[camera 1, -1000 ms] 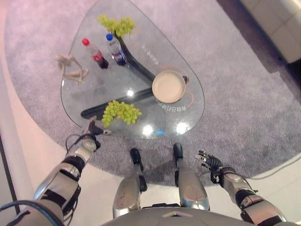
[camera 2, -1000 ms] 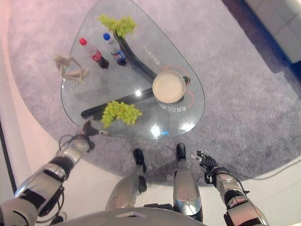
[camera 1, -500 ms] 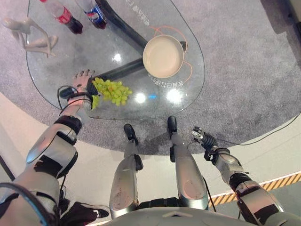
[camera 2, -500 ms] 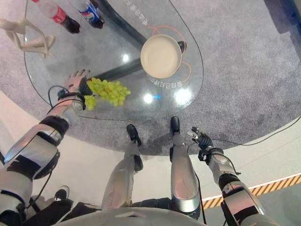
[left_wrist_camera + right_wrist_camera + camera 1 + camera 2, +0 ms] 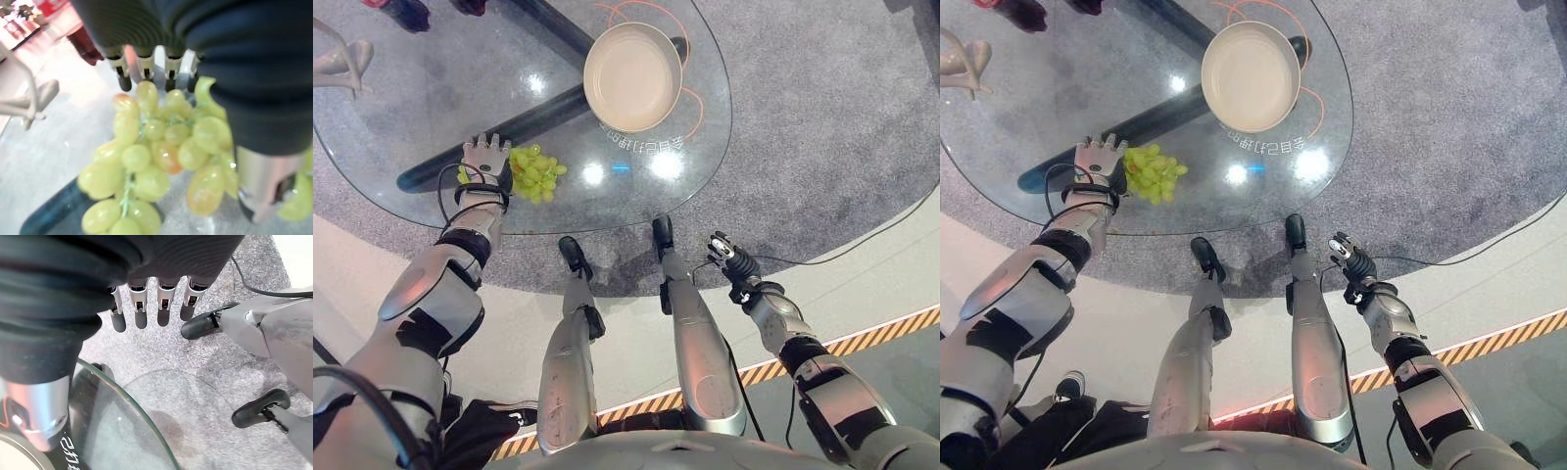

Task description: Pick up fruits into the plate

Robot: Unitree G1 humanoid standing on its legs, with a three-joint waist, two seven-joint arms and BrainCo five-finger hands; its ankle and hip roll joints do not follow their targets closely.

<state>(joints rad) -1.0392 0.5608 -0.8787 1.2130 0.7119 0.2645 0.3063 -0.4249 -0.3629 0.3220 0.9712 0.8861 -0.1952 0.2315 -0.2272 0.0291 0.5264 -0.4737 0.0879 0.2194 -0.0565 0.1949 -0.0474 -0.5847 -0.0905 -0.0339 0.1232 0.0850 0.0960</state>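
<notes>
A bunch of green grapes [image 5: 536,174] lies on the glass table [image 5: 431,108] near its front edge. My left hand [image 5: 486,157] lies over the bunch's left side with its fingers straight and open. In the left wrist view the grapes [image 5: 156,156] sit right under the palm, between the fingers [image 5: 146,63] and the thumb. An empty cream plate [image 5: 632,64] stands further back and to the right on the table. My right hand [image 5: 729,257] hangs open below the table's near edge, over the carpet, holding nothing.
A white figurine [image 5: 337,59] stands at the table's far left, and two bottle bases [image 5: 406,12] show at the top edge. The table's dark frame [image 5: 499,127] runs under the glass. Grey carpet surrounds the table; yellow-black floor tape [image 5: 862,343] lies at the right.
The camera has moved forward, so the table sits higher in view. My left hand has gone from the table's edge onto the grapes. The right hand still hangs low.
</notes>
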